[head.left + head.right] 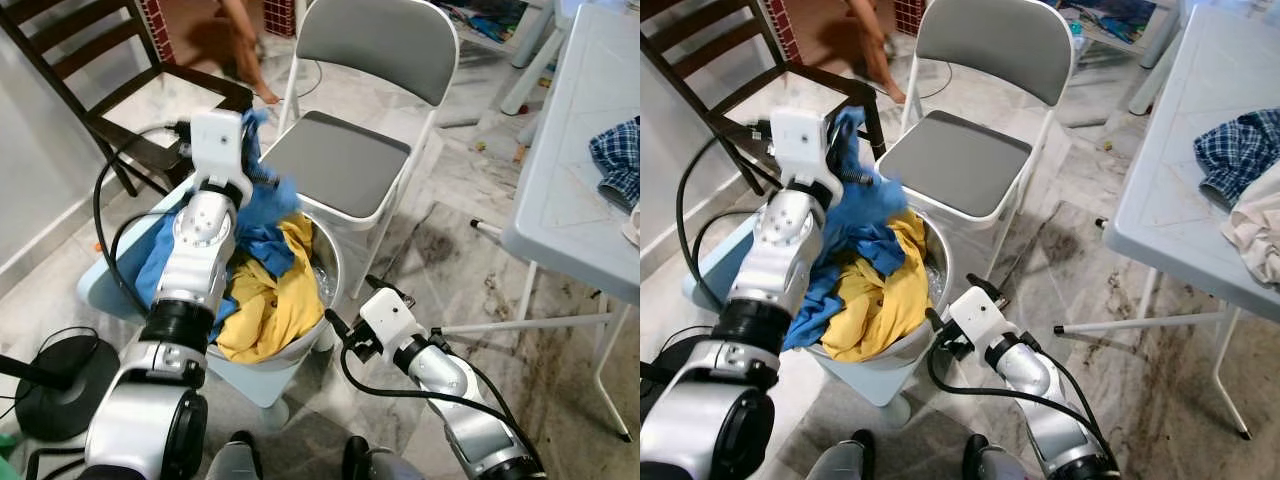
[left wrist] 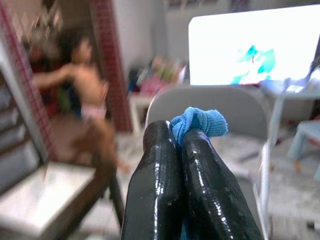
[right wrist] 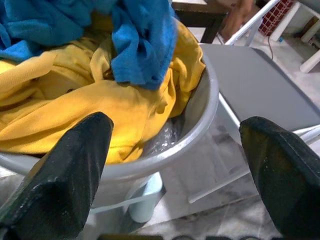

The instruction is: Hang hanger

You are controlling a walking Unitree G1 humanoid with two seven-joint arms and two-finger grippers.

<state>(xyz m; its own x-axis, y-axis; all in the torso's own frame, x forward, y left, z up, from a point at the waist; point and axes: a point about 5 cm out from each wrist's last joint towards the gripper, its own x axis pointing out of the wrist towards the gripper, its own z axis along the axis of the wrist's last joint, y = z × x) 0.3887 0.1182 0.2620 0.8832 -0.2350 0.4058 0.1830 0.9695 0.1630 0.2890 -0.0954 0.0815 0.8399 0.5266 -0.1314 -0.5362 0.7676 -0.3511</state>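
Two grippers | left gripper [image 2: 186, 137] clamped on blue cloth garment [image 1: 855, 225], lifting it from grey plastic basket [image 3: 197, 125] | right gripper [image 3: 175, 165] wide, waiting

The right end effector [image 3: 175, 165] holds its two black fingers [image 3: 65, 175] wide apart. Between and beyond them sits a grey basin [image 3: 200, 125] heaped with yellow cloth [image 3: 100, 100] and blue cloth [image 3: 140, 45]; a grey chair seat [image 3: 260, 85] lies further beyond.

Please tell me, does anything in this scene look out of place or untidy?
Yes. The blue garment is half pulled out of the grey basin: the left gripper, shut on it, holds it up over the yellow cloth. It also drapes over the basin's rim beneath the arm. The right gripper waits open beside the basin.
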